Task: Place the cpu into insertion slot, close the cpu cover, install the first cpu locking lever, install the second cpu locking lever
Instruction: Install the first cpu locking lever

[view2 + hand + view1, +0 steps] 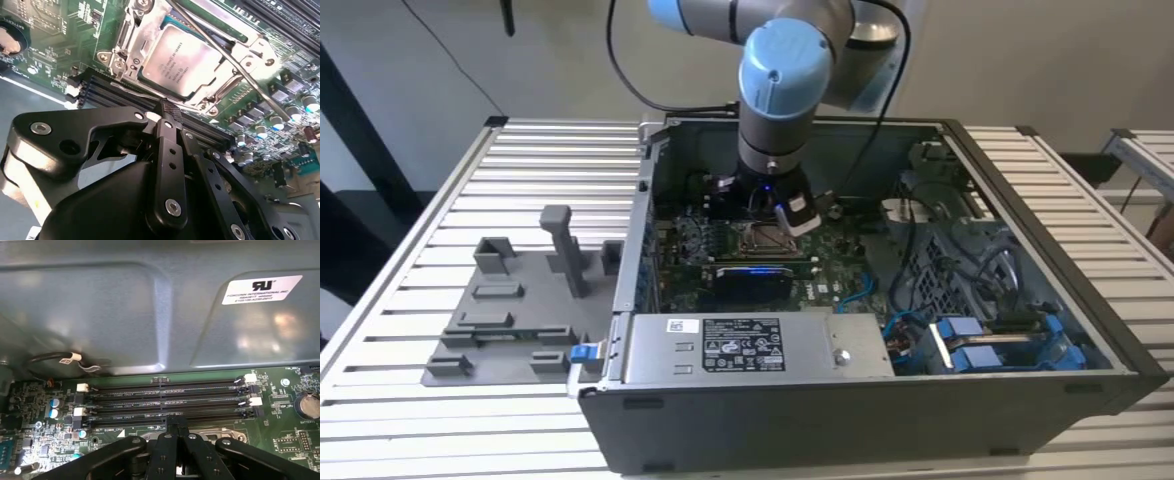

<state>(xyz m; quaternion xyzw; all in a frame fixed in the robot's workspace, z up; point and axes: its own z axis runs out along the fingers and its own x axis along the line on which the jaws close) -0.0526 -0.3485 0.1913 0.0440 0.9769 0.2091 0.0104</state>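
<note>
**Chip sat in its slot inside the case**

The open computer case (854, 400) on the desk (520, 160) held a green board (45, 30). The cpu (180, 62) lay in the insertion slot (765, 238), with the cpu cover (146, 36) down around it. The gripper (170, 107) had its fingers pressed together, just beside the slot.

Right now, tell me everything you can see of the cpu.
The cpu is a flat square chip with a dull silver metal top carrying small print. It lies flat and level with the green board, with the cpu cover framing it and lying over its edges. A thin metal lever rod seems to pass over one corner. The gripper, shut, hangs beside the socket's edge, not touching the chip.
</note>
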